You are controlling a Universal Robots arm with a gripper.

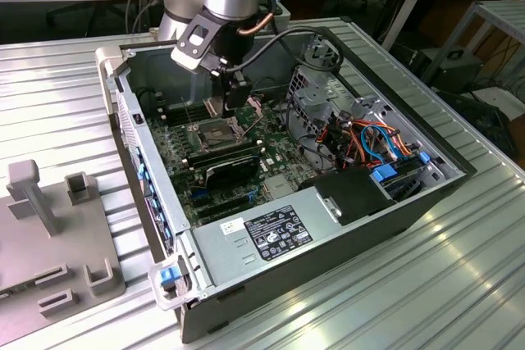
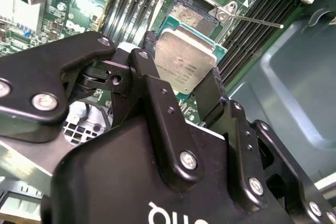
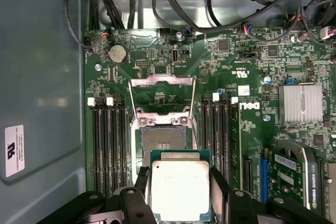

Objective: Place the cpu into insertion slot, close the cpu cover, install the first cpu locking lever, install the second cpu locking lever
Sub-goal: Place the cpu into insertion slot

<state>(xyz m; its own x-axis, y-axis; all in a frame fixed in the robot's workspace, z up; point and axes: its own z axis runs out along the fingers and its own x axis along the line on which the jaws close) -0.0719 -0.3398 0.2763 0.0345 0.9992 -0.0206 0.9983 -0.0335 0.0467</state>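
While tool (image 3: 180, 182) pinches cpu (image 3: 180, 192) near insertion slot (image 3: 164, 139), cpu cover (image 3: 163, 81) stands raised, memory slots (image 3: 107, 145) flanking.

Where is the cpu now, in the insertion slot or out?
Out: the claw grips the cpu, and the insertion slot lies empty.

The cpu (image 3: 180, 190) has a dull, matt silver-grey metal top. The gripper (image 2: 181, 74) is of matt black material, with shiny metal screw heads. The cpu cover (image 3: 163, 81) is thin bare metal with a soft shine. The motherboard (image 3: 210, 61) looks smooth, green and slightly glossy. The table (image 1: 426, 284) is ribbed, reflecting metal.
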